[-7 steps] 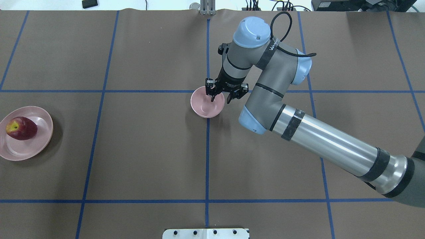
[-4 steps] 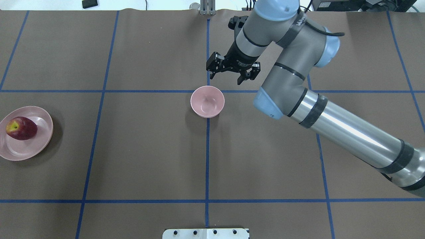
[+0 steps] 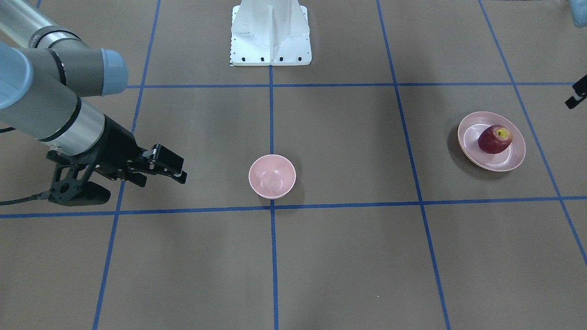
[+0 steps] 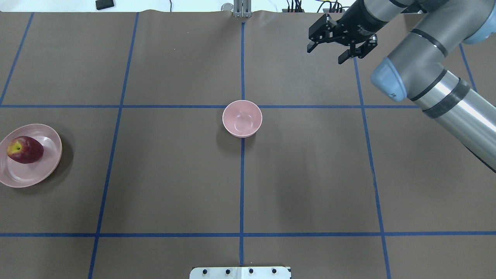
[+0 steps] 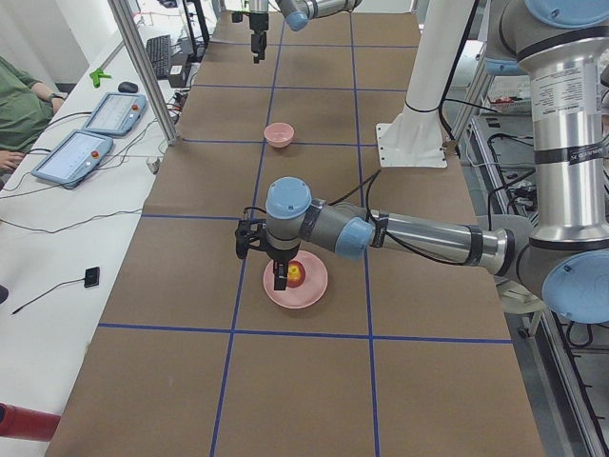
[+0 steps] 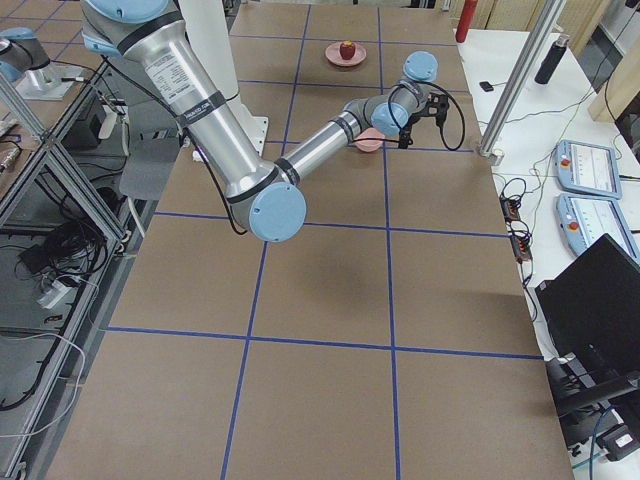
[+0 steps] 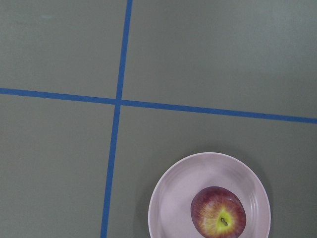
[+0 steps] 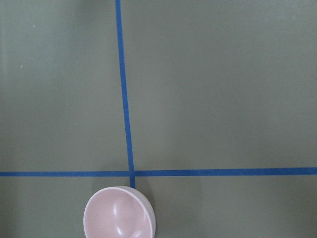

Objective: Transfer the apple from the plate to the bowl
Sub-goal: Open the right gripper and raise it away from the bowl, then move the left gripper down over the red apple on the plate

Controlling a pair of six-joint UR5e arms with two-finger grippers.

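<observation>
Dark red apple [image 4: 25, 149] is lying on the pale pink plate [image 4: 43, 172] at the left edge of the table [image 4: 174, 186], well apart from the empty pink bowl [image 4: 242, 118], which is sitting at the centre. The right gripper [image 4: 325, 55] is hovering beyond the bowl at the far right, jaws spread wide and holding nothing. The left gripper [image 5: 276, 274] is hanging near the plate; it is wide open and empty.

The dark red apple [image 6: 347, 48] sits on the pink plate [image 6: 334, 59].
</observation>
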